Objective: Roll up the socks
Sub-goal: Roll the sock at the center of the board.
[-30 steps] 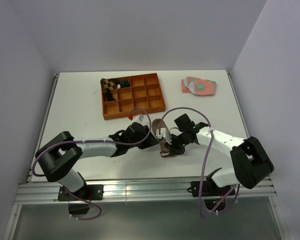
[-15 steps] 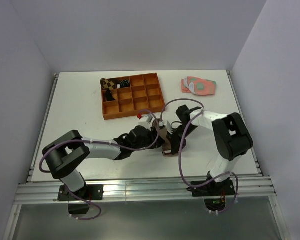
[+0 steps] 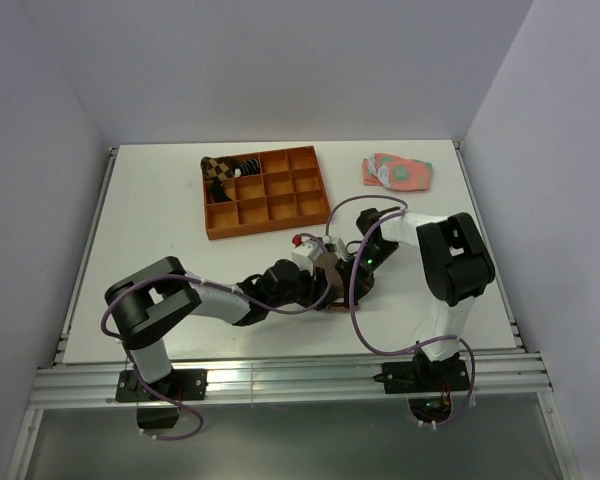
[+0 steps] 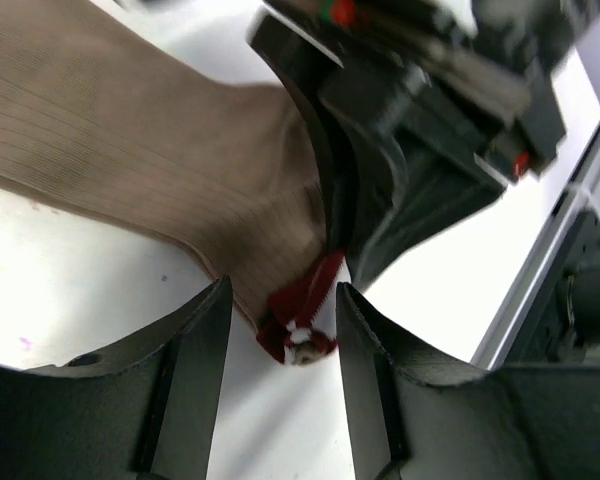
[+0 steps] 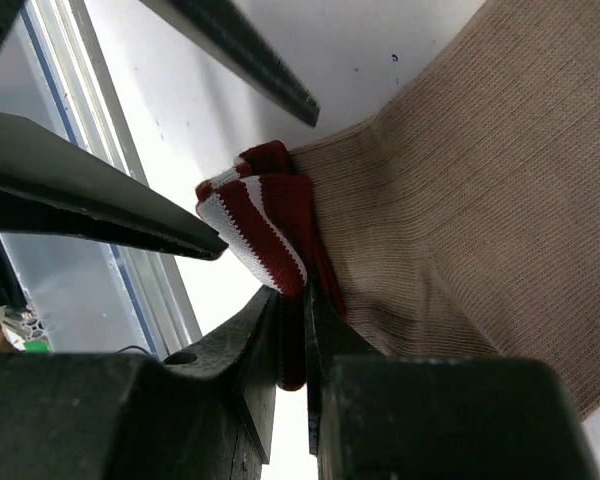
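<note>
An orange compartment tray (image 3: 268, 200) is seen at upper centre and flat pink-and-green socks (image 3: 397, 172) at upper right of the white worktop (image 3: 160, 230), well apart from the arms. At centre, the tan ribbed sock (image 4: 130, 140) is hemmed in by both arms. Its bunched maroon-and-white cuff (image 5: 260, 215) is pinched in the nearly closed right gripper (image 5: 302, 300); the cuff's end is straddled, ungripped, by the spread left gripper (image 4: 280, 292).

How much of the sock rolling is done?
The black sock looks bundled in the orange tray. The right gripper pinches the striped cuff of the tan sock, with the left gripper open around it. That sock lies mostly unrolled, so rolling it is left.
</note>
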### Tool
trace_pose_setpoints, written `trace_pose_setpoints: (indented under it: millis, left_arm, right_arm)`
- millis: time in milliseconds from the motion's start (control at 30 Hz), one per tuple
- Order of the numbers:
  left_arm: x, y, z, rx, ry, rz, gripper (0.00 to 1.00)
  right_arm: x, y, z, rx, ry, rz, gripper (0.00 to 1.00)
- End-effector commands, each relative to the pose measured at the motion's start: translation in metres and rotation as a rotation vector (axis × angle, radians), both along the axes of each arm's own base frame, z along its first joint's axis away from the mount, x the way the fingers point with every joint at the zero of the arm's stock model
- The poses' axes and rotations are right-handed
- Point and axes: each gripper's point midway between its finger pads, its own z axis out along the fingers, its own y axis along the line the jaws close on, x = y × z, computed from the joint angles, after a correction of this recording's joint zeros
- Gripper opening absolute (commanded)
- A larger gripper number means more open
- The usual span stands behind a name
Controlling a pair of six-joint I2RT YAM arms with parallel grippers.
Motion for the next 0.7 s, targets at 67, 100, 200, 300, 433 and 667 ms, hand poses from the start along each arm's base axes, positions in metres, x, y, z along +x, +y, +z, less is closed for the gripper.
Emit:
trace_pose_setpoints:
  millis: [67, 100, 200, 300, 433, 667]
  left_arm:
    - [-0.011, -0.012, 0.008, -0.050, -0.064, -0.105, 0.50]
    - [-0.015, -0.013, 0.007, -0.061, -0.056, -0.123, 0.51]
    - [-0.020, -0.016, 0.007, -0.079, -0.046, -0.150, 0.51]
    - [-0.021, -0.019, 0.000, -0.073, -0.030, -0.159, 0.50]
    - [-0.019, -0.019, -0.012, -0.037, 0.003, -0.141, 0.46]
    - [-0.014, -0.018, -0.033, 0.034, 0.113, -0.063, 0.17]
  right_arm:
    - [0.018, -0.012, -0.011, -0.077, -0.060, 0.009, 0.12]
    - [0.018, -0.012, -0.011, -0.078, -0.056, 0.008, 0.12]
    - [0.019, -0.013, -0.012, -0.088, -0.058, 0.000, 0.12]
    - [0.021, -0.012, -0.012, -0.092, -0.061, -0.008, 0.12]
    - [0.022, -0.012, -0.011, -0.095, -0.067, -0.011, 0.12]
    - [0.031, -0.016, -0.009, -0.115, -0.160, -0.038, 0.18]
